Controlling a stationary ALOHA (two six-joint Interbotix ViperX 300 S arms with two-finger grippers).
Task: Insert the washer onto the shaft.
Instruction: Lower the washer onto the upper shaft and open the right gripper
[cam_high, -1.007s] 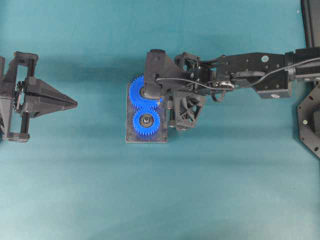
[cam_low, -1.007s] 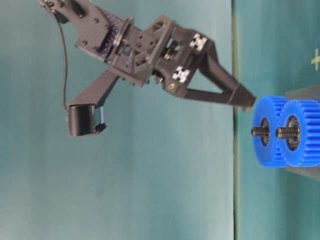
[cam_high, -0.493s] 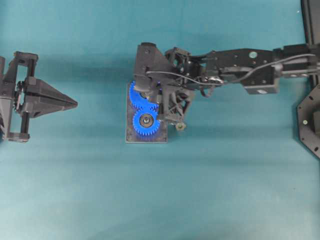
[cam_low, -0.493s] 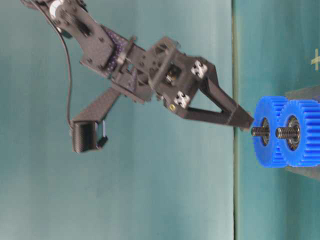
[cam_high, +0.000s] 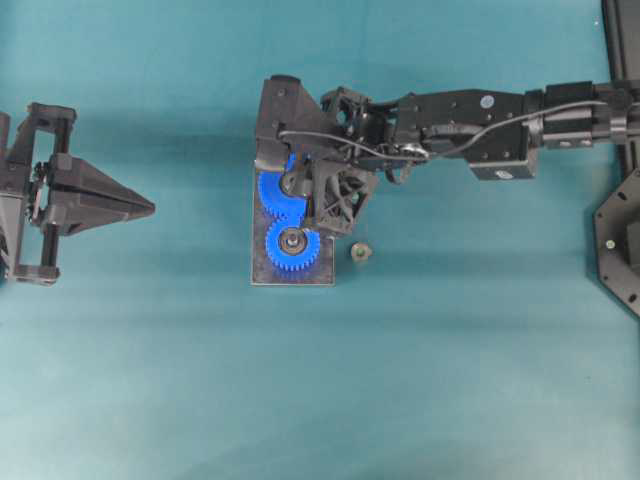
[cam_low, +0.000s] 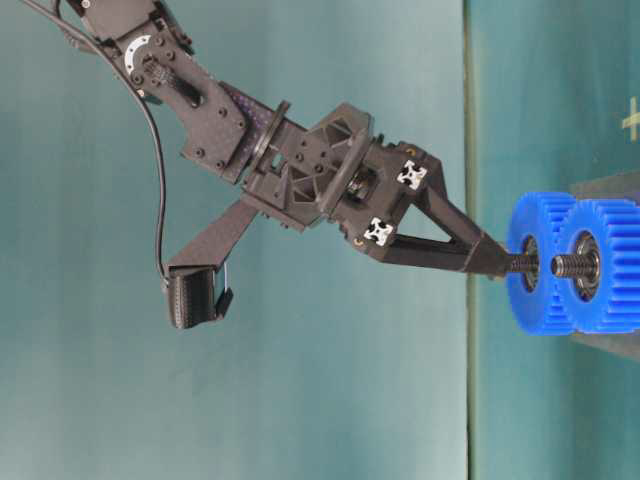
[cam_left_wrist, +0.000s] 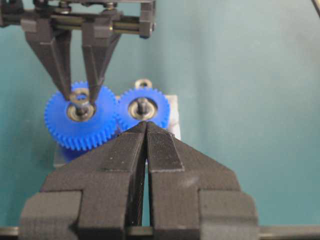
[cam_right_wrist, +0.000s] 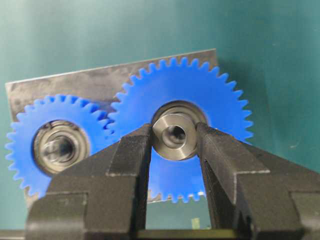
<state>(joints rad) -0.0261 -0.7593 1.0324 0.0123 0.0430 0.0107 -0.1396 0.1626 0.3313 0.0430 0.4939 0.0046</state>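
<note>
- Right end effector clamped on washer, over shaft of large gear.
- Left end effector closed, empty, well apart from plate.
- Second washer on surface, beside plate.

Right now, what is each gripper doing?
Left gripper: shut, holding nothing.
Right gripper: shut on the washer, at the larger blue gear.
</note>
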